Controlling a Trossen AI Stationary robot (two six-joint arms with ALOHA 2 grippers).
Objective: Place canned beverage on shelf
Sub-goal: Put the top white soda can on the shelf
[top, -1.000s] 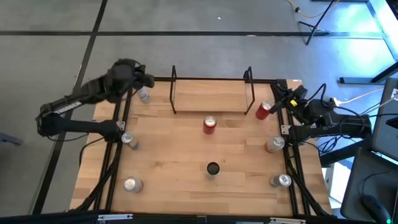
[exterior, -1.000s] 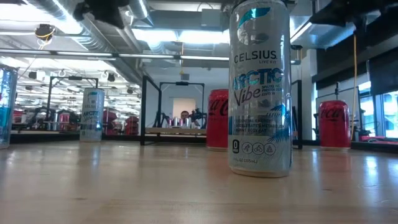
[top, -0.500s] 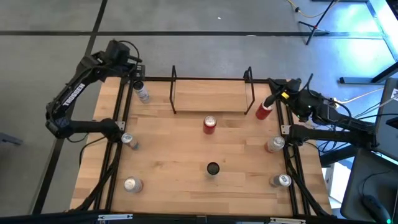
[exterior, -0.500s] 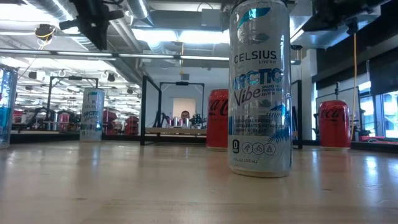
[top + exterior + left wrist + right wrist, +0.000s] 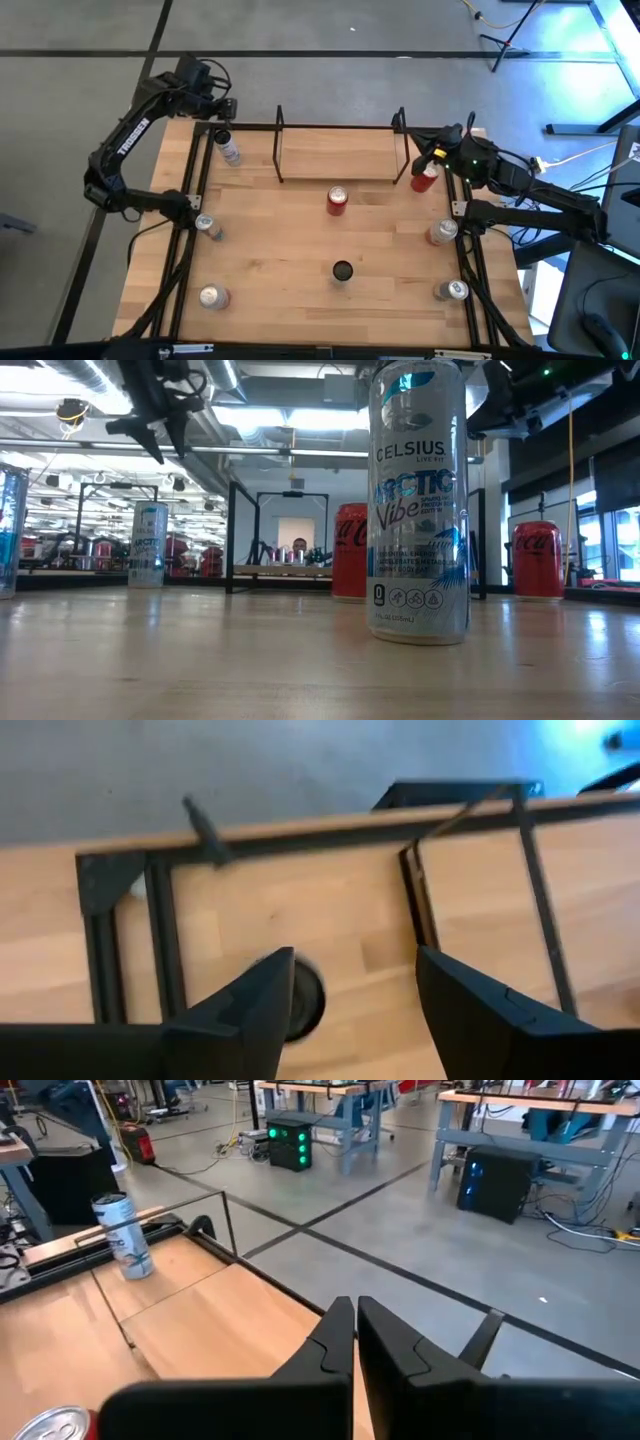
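The shelf (image 5: 340, 152), a light wood board between thin black uprights, stands at the table's far middle and is bare. A red can (image 5: 424, 178) stands upright on the table by the shelf's right end. My right gripper (image 5: 438, 152) is shut and hovers just beyond it, touching nothing. My left gripper (image 5: 222, 110) is open above the far left corner, over a silver can (image 5: 230, 150) whose top shows beside one finger in the left wrist view (image 5: 305, 1002). Another red can (image 5: 337, 200) stands in front of the shelf.
Silver cans stand along the left side (image 5: 207, 226) (image 5: 213, 296) and the right side (image 5: 441, 232) (image 5: 452, 291). A tall Celsius can (image 5: 342, 271) stands near the front middle. Black rails (image 5: 190, 230) run along both sides.
My left arm has unfolded and swung its gripper a little toward the far left corner, and the gripper has come lower in the low view. My right arm has reached toward the table's left, bringing its gripper over the red can by the shelf's right end. No can has moved.
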